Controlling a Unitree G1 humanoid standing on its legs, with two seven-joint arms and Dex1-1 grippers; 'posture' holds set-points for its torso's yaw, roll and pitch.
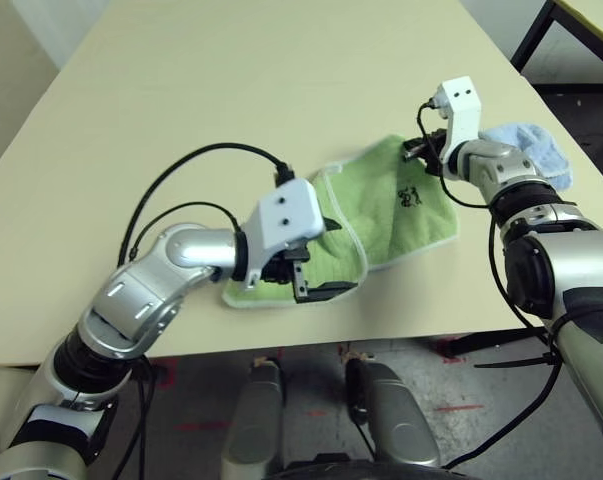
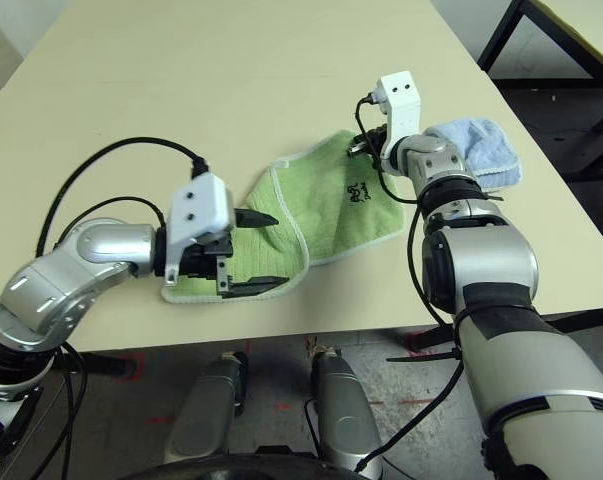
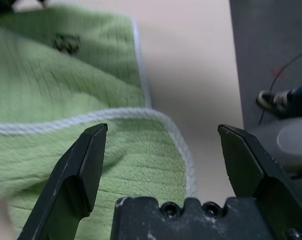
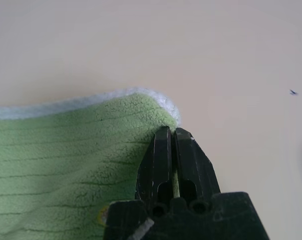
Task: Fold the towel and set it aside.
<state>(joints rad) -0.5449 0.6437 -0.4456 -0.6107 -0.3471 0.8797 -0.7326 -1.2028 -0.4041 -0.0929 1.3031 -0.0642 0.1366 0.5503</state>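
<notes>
Left gripper (image 2: 243, 252) gapes over the rumpled, part-folded green towel (image 2: 326, 205).

Beige table (image 1: 231, 90), green towel (image 1: 381, 205) (part folded) near front edge; blue cloth (image 1: 536, 150) at rt

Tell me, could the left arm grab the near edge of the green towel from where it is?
Probably yes. The left gripper hangs over the towel at its near folded edge, jaws wide open, and nothing lies between them and the cloth. The right gripper is shut on the far corner, well clear.
</notes>
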